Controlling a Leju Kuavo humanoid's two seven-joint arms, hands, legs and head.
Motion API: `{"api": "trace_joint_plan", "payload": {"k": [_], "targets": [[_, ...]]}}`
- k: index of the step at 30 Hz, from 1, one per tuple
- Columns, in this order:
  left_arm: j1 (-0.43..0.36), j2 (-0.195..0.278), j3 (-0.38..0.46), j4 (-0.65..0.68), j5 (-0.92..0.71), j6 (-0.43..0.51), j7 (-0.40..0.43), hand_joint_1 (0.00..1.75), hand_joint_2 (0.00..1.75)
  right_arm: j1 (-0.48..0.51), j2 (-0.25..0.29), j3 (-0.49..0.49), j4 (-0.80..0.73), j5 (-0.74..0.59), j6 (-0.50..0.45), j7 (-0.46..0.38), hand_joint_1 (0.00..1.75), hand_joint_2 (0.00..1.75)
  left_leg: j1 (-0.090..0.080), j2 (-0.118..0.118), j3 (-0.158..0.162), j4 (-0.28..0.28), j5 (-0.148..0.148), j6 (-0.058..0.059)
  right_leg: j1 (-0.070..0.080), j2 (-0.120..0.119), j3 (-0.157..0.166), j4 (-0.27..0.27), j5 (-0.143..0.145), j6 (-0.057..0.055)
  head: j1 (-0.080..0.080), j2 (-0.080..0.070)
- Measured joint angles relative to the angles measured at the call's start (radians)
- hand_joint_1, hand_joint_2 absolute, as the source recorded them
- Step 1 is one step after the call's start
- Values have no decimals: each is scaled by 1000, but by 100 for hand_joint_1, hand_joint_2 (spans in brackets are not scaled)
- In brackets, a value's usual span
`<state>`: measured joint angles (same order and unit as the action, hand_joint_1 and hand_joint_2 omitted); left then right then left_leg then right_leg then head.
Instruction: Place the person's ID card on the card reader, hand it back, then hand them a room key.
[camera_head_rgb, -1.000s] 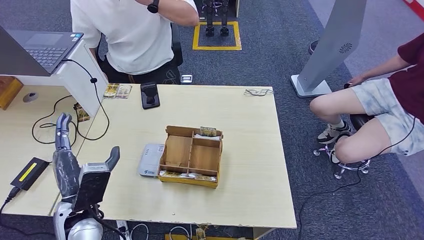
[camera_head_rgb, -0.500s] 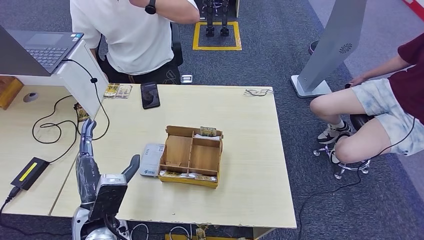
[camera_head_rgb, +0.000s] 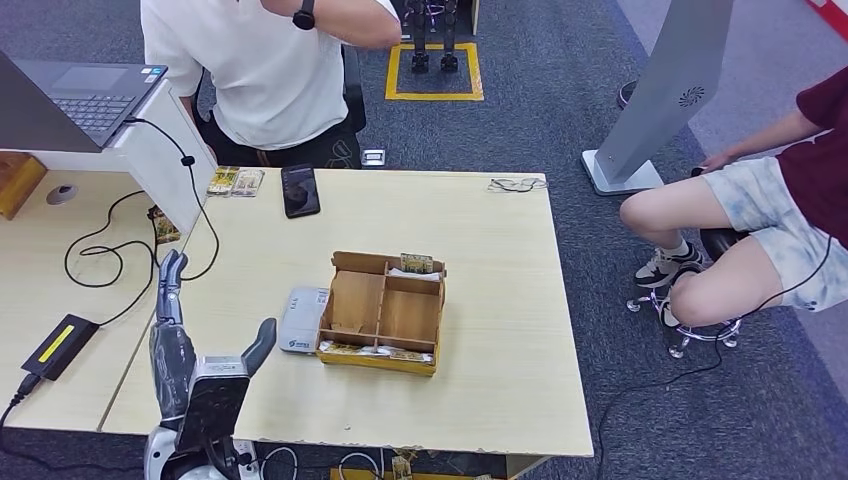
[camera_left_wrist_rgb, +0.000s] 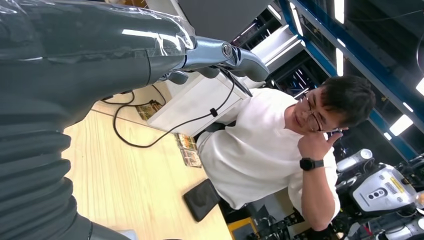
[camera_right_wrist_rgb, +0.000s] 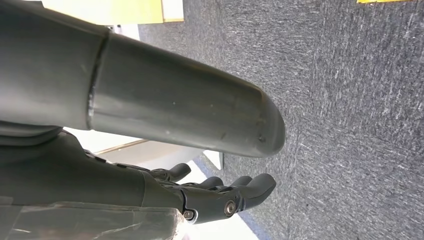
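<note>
my left hand (camera_head_rgb: 190, 360) fingers spread, empty | my right hand (camera_right_wrist_rgb: 210, 192) hanging, fingers apart, empty | card reader (camera_head_rgb: 302, 318) just beyond my left thumb, bare | ID card unseen | every step left

Grey robot hands on a silver arm

The left hand (camera_head_rgb: 187, 350) has a glossy dark grey back under clear film, a black block at the wrist, slim grey fingers (camera_head_rgb: 168, 285) with silver pivot screws and a thick grey thumb (camera_head_rgb: 260, 340); a ribbed grey cover sits behind it, and black cables run by the rounded silver forearm (camera_head_rgb: 165, 462). The right hand (camera_right_wrist_rgb: 165, 192) is the same glossy dark grey, with a smooth rounded thumb (camera_right_wrist_rgb: 200, 120) and a round screw at a finger pivot
</note>
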<state>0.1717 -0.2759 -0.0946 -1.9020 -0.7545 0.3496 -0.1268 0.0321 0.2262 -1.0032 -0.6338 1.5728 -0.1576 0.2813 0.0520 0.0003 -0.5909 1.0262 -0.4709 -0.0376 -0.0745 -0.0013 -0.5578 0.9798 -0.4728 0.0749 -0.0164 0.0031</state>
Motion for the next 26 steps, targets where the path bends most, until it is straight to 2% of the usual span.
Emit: {"api": "trace_joint_plan", "payload": {"k": [26], "targets": [[38, -10, 35, -19, 29, 35, -23, 0, 175, 4, 11, -9, -12, 0, 6, 7, 0, 0, 0, 0, 0, 0, 0, 0, 0, 0, 0, 0, 0, 0, 0, 0]]}}
